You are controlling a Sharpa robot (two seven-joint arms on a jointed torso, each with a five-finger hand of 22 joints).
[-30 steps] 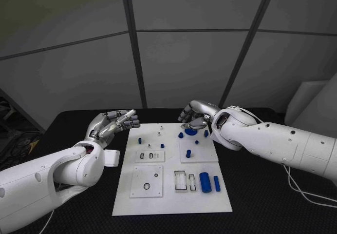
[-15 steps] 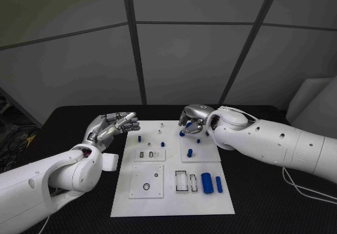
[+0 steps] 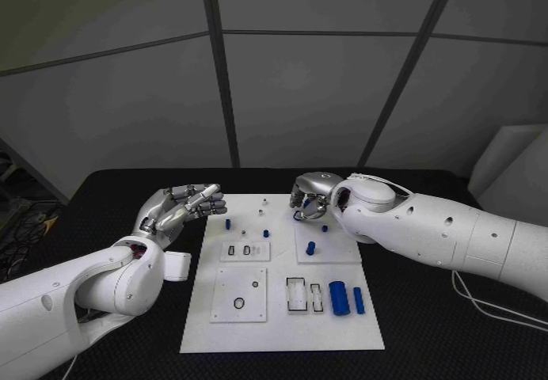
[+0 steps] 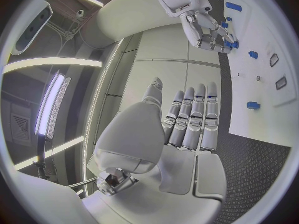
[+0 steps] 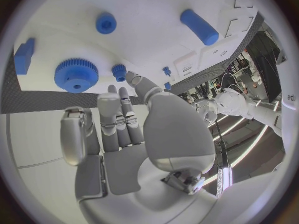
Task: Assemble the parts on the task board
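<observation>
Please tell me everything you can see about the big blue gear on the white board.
The gear is a blue disc, plastic by its look, with fine teeth all round its rim and a round hole in the middle. It lies flat on the board at its far end, under the right hand, whose fingertips hover near it; whether they touch it I cannot tell. A small blue gear sits right beside it.

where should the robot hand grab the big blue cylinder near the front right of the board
Across its middle, from above. The big blue cylinder lies flat on the task board, long axis running front to back, so its curved sides are free. A thinner blue pin lies close on its right, so fingers there need care.
</observation>
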